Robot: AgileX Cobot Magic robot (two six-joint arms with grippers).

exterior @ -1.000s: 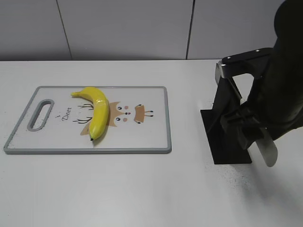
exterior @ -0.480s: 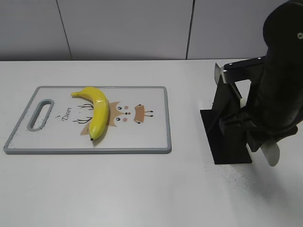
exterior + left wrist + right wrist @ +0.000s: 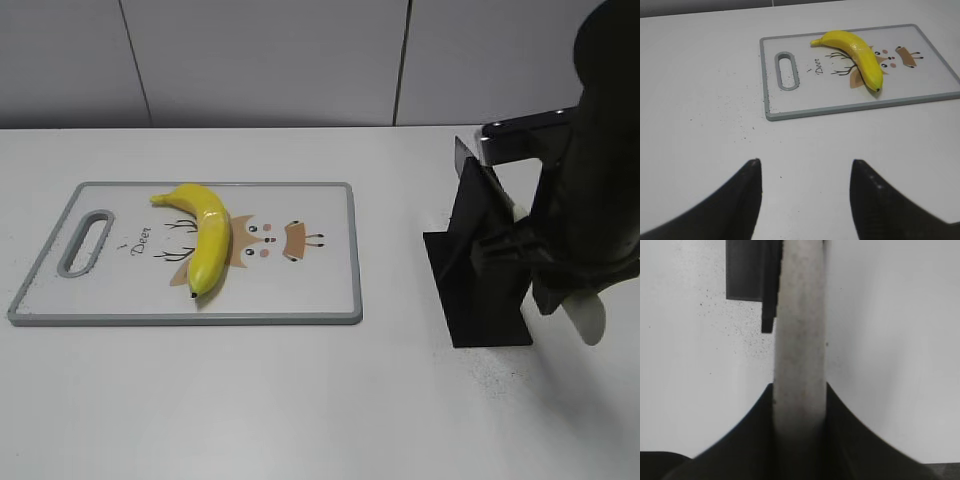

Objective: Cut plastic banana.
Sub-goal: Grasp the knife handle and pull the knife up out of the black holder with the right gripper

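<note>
The plastic banana (image 3: 205,235) is glossy yellow with a dark tip and lies on a white cutting board (image 3: 320,290) with a grey rim. It also shows in the left wrist view (image 3: 860,50), on the board (image 3: 920,85). My left gripper (image 3: 805,165) is open and empty above bare table, well short of the board. My right gripper (image 3: 800,390) is shut on a knife's pale handle (image 3: 800,330). In the exterior view the right gripper (image 3: 560,290) holds the knife (image 3: 590,320) beside a black knife stand (image 3: 480,280), far right of the banana.
The black stand (image 3: 752,275) sits on the white table right of the board. The board has a handle slot (image 3: 88,240) at its left end. A grey wall runs along the back of the table.
My right gripper has closed on the knife at the stand. The banana and board have not moved.
</note>
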